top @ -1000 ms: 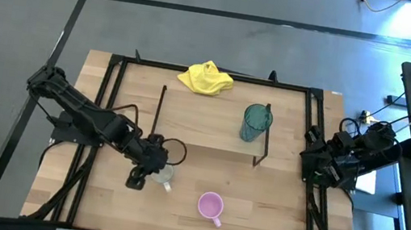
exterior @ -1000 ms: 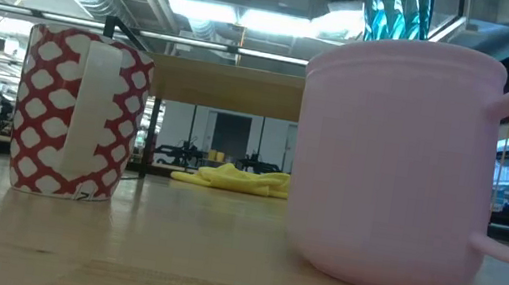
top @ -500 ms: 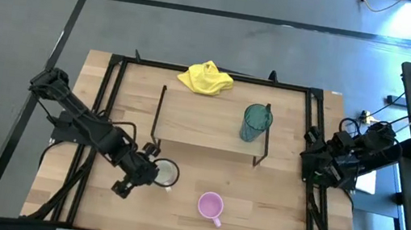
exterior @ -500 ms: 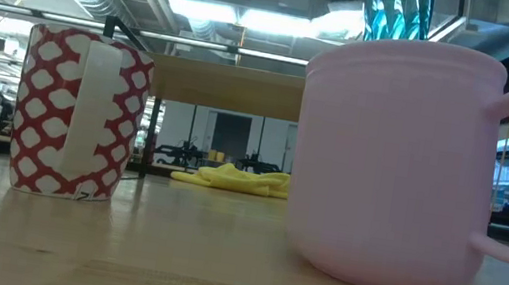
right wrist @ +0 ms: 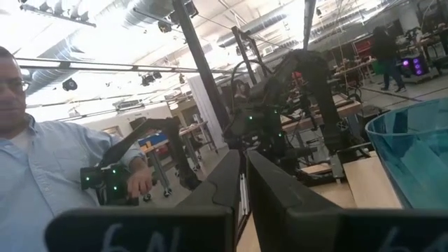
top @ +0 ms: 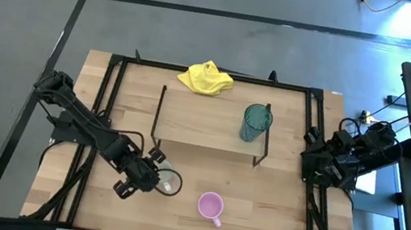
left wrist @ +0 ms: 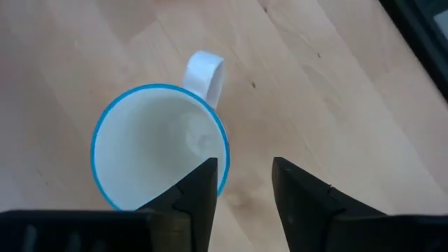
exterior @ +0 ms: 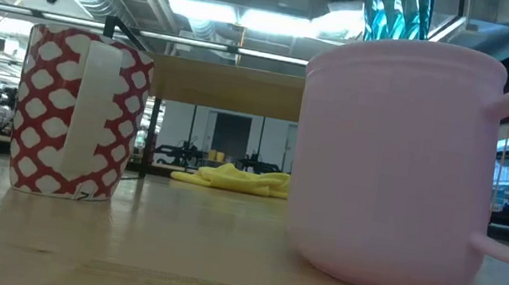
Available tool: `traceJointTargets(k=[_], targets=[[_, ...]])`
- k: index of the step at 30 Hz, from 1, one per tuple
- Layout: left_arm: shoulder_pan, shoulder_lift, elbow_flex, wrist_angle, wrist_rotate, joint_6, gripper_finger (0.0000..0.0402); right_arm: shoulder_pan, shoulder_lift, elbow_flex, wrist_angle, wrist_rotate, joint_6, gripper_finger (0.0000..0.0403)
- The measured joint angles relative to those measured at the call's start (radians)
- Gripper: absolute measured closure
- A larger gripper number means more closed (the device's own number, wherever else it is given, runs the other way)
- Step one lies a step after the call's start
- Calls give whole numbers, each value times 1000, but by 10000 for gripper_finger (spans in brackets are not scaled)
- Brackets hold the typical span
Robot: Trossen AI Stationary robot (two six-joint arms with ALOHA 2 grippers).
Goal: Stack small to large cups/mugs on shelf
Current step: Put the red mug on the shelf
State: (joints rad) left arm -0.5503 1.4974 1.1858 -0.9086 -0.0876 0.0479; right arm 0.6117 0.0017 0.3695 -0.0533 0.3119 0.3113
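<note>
My left end effector (left wrist: pixel 241 185) hangs over the white mug (top: pixel 168 180), fingers spread a little, one finger (left wrist: pixel 199 189) above the mug's blue rim and the other outside it; I grip nothing. The mug stands upright on the worktop (top: pixel 273 211), in front of the shelf (top: pixel 208 121) and beside the pink mug (top: pixel 210 206). The teal cup (top: pixel 255 122) stands on the shelf's right end. A yellow cloth (top: pixel 205 77) lies behind the shelf. My right end effector (right wrist: pixel 243 183), fingers nearly together, waits off the shelf's right side. Since half a second ago, my left arm has drawn slightly toward the worktop's front edge; the mugs have not moved.
</note>
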Motion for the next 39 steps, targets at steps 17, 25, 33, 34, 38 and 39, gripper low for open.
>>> traceJointTargets(k=[17,25,33,34,38,39], targets=[[25,80,0,4,-44,-53,271,0,0,0,2,0,2,373],[29,81,-47,2,-51,-77,271,0,0,0,-1,-1,2,373],[29,81,-61,4,-53,-98,282,0,0,0,-2,-27,2,373],[29,81,-61,3,-53,-95,290,0,0,0,-1,-27,2,373],[29,81,-61,4,-56,-92,337,0,0,0,-2,-27,2,373],[29,81,-61,4,-56,-93,352,0,0,0,-2,-27,2,373]])
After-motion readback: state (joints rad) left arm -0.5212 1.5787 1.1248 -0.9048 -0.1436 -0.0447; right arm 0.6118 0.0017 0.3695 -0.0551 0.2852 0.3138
